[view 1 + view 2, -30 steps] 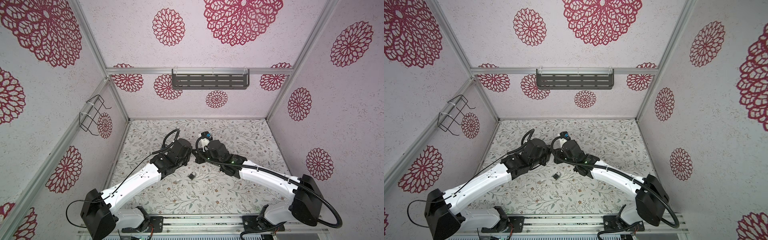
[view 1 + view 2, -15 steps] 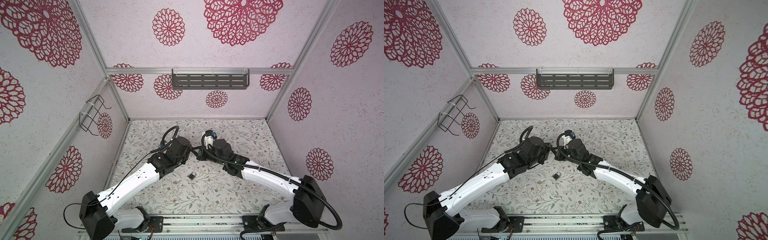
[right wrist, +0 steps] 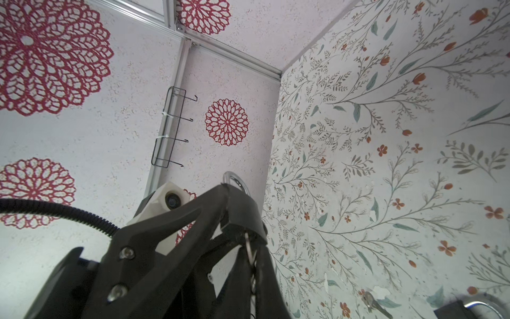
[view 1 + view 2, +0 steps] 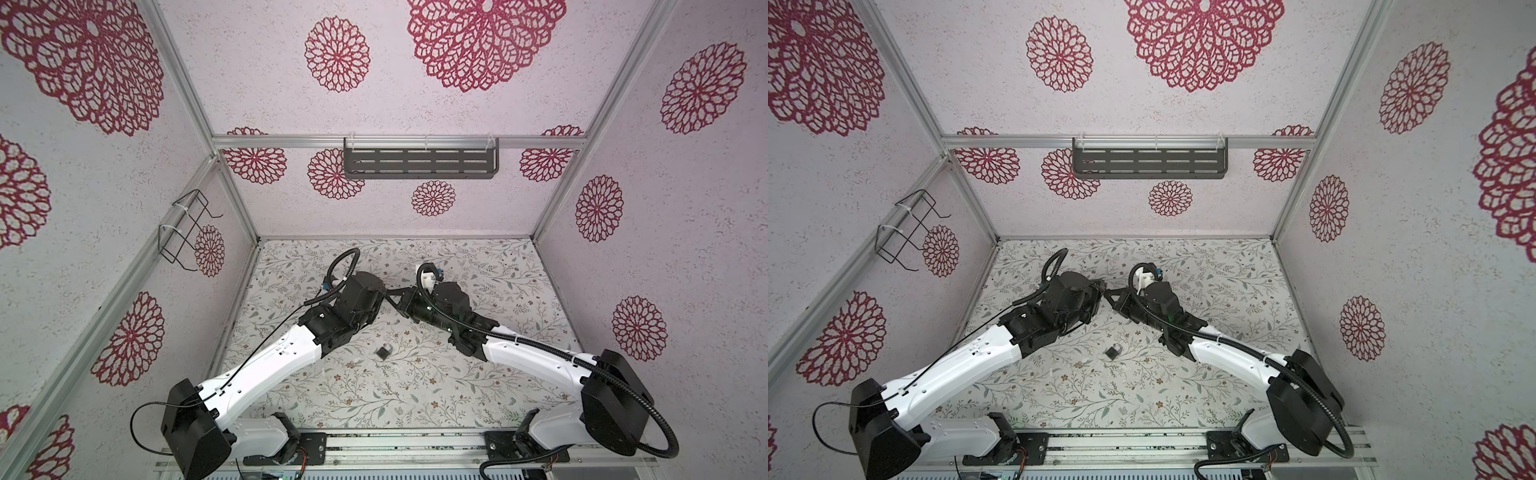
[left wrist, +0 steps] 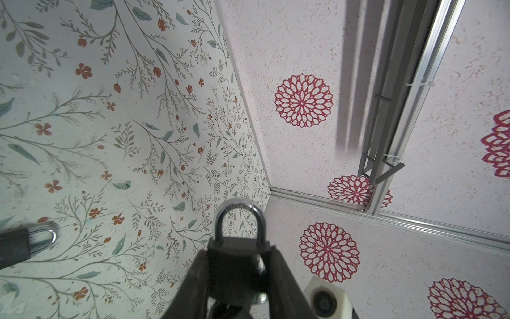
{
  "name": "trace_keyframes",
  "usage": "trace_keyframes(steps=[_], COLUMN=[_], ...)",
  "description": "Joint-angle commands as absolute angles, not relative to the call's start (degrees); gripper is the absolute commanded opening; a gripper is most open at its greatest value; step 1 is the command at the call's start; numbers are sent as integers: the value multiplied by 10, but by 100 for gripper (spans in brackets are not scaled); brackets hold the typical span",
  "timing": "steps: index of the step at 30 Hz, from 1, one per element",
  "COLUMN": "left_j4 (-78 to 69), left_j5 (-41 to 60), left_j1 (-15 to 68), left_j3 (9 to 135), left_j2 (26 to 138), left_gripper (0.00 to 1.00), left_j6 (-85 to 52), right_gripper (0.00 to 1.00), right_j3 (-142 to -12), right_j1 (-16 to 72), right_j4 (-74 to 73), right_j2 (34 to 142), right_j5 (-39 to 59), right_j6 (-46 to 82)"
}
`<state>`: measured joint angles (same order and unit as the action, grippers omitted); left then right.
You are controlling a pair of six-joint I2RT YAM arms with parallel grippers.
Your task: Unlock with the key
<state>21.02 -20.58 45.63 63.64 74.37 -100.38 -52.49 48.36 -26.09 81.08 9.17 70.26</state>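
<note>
Black-bodied and steel-looped, the padlock (image 5: 234, 272) sits low in the middle of the left wrist view. The left gripper (image 5: 238, 256) pinches it across the body, its jaws parted only as wide as the lock. The shackle (image 5: 239, 212) points away from the wrist and looks closed, so the lock seems not yet opened. Holding it this way, lifted off the table (image 4: 498, 374), appears to turn the keyhole end toward the other arm.

In both top views the two arms meet tip to tip at the centre of the frame. The right gripper (image 4: 392, 296) has its jaws shut tight on a thin sliver of metal, probably the key (image 3: 250, 250), aimed at the lock's underside. Whether the blade is already in the keyway is hidden.

A second padlock (image 4: 383, 351) lies on the table below the meeting point in a top view, well apart from both grippers. A loose key (image 3: 371, 301) lies near it.
</note>
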Motion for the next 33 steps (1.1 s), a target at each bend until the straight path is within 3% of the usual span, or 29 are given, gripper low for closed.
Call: trace_keyframes(steps=[1, 8, 19, 26, 33], left_j4=[162, 179, 264, 293, 346], left_j5=[-6, -33, -88, -108, -123], left_j1=[543, 542, 513, 487, 471], left_j3=[641, 626, 679, 671, 683], left_j2=[746, 718, 704, 677, 672], left_gripper=[0, 0, 0, 0, 0], left_j6=[-1002, -998, -921, -890, -866], right_gripper=[0, 0, 0, 23, 37], right_j3=[-557, -531, -545, -522, -511], right_j1=[506, 506, 510, 510, 510], right_j4=[-444, -436, -255, -193, -172], right_j2=[790, 769, 749, 721, 701], right_j5=[111, 74, 24, -20, -30], right_j6=[740, 743, 549, 491, 466])
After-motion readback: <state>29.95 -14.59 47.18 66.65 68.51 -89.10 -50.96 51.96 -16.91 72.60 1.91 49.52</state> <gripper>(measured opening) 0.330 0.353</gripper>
